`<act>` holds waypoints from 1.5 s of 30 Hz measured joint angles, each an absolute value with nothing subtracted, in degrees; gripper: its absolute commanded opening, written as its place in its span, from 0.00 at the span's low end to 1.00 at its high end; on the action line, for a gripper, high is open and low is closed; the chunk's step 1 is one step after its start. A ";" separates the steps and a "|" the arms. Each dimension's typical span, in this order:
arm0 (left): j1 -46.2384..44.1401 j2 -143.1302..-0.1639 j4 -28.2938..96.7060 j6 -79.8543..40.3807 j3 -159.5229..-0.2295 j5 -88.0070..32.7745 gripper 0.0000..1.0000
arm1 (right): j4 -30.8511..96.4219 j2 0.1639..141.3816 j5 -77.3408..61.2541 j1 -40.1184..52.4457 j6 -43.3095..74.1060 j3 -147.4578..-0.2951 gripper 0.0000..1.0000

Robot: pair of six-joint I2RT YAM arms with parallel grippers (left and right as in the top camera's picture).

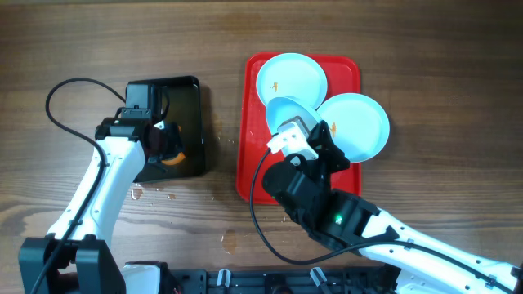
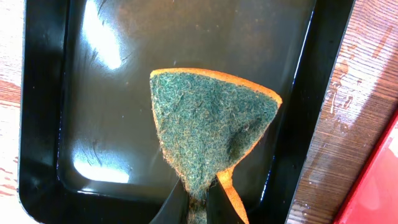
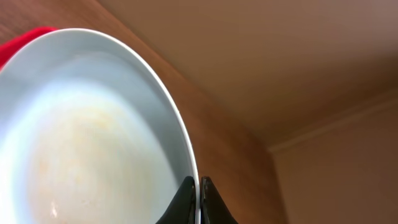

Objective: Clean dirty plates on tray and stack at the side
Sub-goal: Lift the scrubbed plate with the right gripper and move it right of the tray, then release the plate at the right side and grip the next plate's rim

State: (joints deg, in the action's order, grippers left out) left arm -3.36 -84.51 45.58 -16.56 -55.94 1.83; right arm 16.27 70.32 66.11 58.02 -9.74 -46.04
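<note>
The table [image 1: 82, 49] is being viewed straight down from overhead, from far off. The black tray [image 2: 37, 93] and sponge [image 2: 211, 130] are being looked down on closely by the left wrist camera, with the red tray [image 2: 380, 186] edge being shared with overhead. The right wrist camera is being aimed sideways, very near a plate [image 3: 81, 137] rim.

You worked on a matt, grained wooden table [image 1: 65, 41]. Your red tray [image 1: 249, 163] looked like smooth plastic, the black tray [image 2: 43, 124] glossy and wet. The sponge [image 2: 211, 124] showed a rough green fibrous face; the 3 plates [image 1: 292, 77] were smooth, glossy.
</note>
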 measured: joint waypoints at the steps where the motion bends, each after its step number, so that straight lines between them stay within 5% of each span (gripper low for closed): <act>1: -3.36 -84.51 45.58 -16.56 -55.92 1.83 0.04 | 17.74 70.04 62.46 57.76 -7.86 -46.17 0.04; 10: -3.36 -84.51 45.54 -16.56 -55.90 1.76 0.04 | 30.50 63.66 42.85 45.01 18.00 -46.59 0.04; 19: -3.36 -84.51 45.56 -16.56 -55.81 1.65 0.04 | 35.57 57.63 8.82 -7.53 33.47 -46.68 0.04; 25: -3.36 -84.51 45.50 -16.56 -55.81 1.63 0.04 | 31.24 68.64 0.84 -30.00 34.94 -46.68 0.04; 29: -3.36 -84.53 45.39 -16.56 -55.81 1.63 0.04 | 26.48 77.34 -0.62 -34.33 34.96 -46.65 0.09; 32: -3.36 -84.53 45.32 -16.56 -55.81 1.63 0.04 | 23.18 82.02 -2.83 -34.61 34.15 -46.65 0.43; 34: -3.36 -84.53 45.34 -16.56 -55.81 1.63 0.04 | 21.63 82.63 -6.00 -34.61 32.62 -46.65 0.51; 40: -3.36 -84.53 45.36 -16.56 -55.81 1.63 0.04 | 22.63 81.01 -20.84 -33.08 25.78 -46.70 0.52; 45: -3.36 -84.53 45.34 -16.56 -55.81 1.63 0.04 | 29.89 80.12 -22.44 -22.00 17.72 -46.81 0.56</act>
State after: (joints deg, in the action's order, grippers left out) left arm -3.36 -84.53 45.34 -16.56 -55.81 1.63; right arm 29.89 80.12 -22.44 -22.00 17.72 -46.81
